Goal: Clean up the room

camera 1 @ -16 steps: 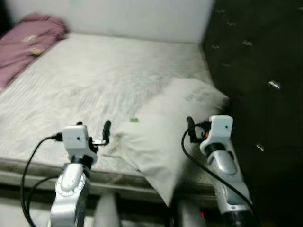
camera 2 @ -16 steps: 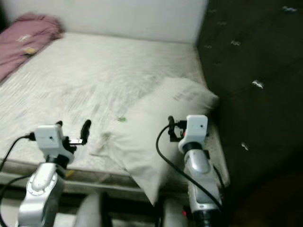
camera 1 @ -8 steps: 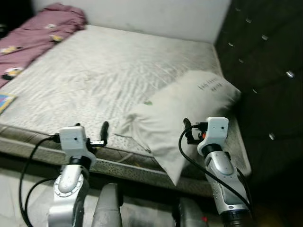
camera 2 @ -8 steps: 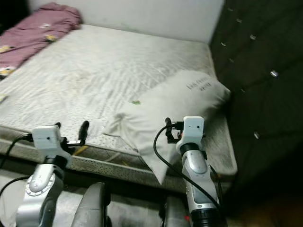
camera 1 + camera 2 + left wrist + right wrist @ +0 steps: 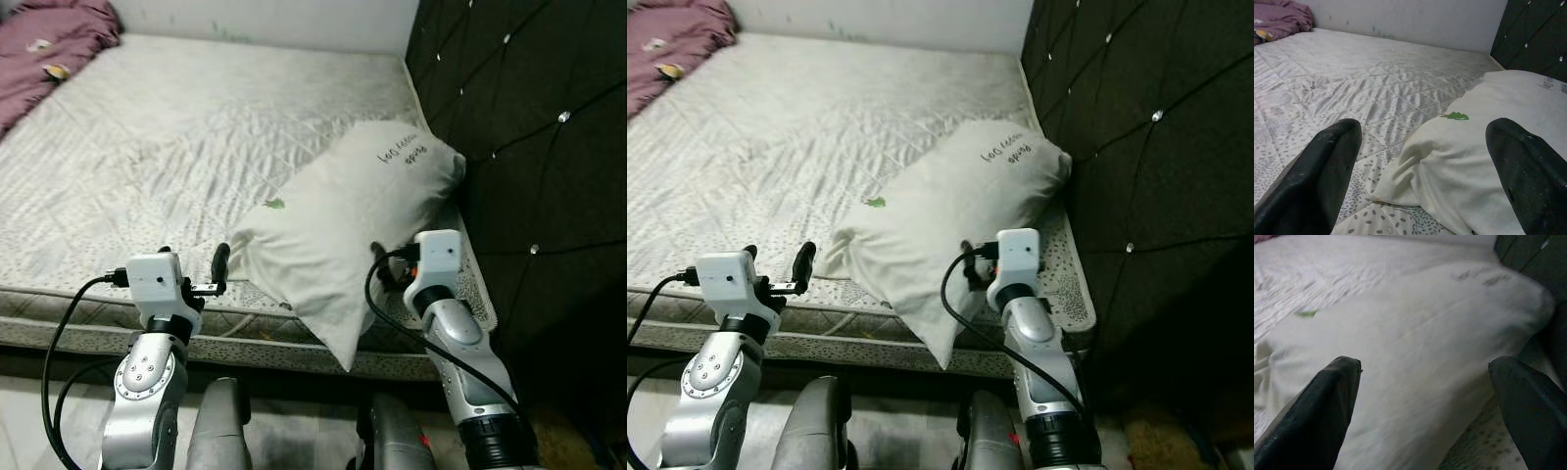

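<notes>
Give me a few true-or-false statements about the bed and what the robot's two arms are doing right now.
1. The pillow lies at the bed's right side, by the dark headboard. True.
2. The left gripper is shut on the pillow. False: its fingers are spread open, short of the pillow's corner.
3. A purple blanket is bunched at the far left of the mattress. True.
4. The right gripper is shut. False: it is open, facing the pillow.
5. The pillow is plain. False: it bears dark writing and a small green mark.
</notes>
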Robot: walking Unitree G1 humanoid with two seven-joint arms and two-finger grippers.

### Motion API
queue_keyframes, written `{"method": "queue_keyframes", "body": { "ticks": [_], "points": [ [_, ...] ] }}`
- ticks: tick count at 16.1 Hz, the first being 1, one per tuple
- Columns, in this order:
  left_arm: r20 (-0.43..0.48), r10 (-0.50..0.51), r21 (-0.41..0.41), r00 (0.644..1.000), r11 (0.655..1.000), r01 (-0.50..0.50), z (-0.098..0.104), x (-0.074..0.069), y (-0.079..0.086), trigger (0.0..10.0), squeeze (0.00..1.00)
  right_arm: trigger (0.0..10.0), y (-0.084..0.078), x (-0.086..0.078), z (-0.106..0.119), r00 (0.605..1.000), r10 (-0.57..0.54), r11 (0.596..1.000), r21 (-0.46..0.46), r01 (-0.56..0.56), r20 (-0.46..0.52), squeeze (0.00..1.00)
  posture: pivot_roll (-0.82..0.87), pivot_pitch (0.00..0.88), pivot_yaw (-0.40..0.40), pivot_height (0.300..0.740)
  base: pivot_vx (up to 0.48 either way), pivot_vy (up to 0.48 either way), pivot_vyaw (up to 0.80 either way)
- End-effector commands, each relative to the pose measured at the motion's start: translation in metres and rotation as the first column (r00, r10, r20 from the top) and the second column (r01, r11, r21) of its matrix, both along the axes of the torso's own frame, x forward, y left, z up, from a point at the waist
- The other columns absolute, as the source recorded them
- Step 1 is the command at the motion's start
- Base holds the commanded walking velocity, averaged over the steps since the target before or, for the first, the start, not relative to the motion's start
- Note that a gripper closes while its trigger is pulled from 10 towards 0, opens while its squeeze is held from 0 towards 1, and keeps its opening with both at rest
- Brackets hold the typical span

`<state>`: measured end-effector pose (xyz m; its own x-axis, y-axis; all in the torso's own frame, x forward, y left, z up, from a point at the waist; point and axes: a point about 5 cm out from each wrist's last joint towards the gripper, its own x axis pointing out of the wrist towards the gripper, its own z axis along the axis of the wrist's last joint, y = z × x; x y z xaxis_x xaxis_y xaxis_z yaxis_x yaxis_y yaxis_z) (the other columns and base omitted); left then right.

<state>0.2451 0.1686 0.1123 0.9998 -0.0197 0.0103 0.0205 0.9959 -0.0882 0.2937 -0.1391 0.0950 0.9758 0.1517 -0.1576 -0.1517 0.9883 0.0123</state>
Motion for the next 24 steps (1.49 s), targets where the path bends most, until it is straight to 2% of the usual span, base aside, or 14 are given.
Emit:
{"method": "queue_keyframes", "body": {
  "ticks": [1, 4, 10, 24],
  "points": [
    [-0.004, 0.019, 0.009, 1.0, 1.0, -0.019, 0.0018, -0.0023, 0.0029, 10.0, 0.0, 10.0, 0.0009, -0.0004, -0.0027, 1.0, 0.016, 1.0, 0.011, -0.015, -0.025, 0.0, 0.0, 0.112, -0.047, 0.593, 0.0, 0.0, 0.0],
    [-0.004, 0.043, 0.02, 0.999, 0.999, -0.043, 0.0034, -0.006, 0.0086, 10.0, 0.0, 10.0, 0.003, -0.0009, -0.003, 0.999, 0.024, 1.0, -0.002, -0.024, -0.035, 0.0, 0.01, 0.123, -0.05, 0.563, 0.0, 0.0, 0.0],
    [0.005, 0.021, 0.021, 1.0, 1.0, -0.021, 0.0066, -0.0058, 0.0077, 10.0, 0.0, 10.0, 0.0053, -0.0007, -0.0067, 0.996, 0.046, 0.999, 0.008, -0.045, -0.073, 0.0, 0.01, 0.114, -0.044, 0.563, 0.0, 0.0, 0.0],
    [0.001, 0.017, 0.031, 1.0, 0.999, -0.017, 0.0055, -0.0027, 0.0045, 10.0, 0.0, 10.0, 0.007, 0.0021, -0.0055, 0.994, 0.078, 0.997, 0.006, -0.078, -0.071, 0.0, 0.01, 0.108, -0.054, 0.563, 0.307, 0.0, 0.0]
  ]
}}
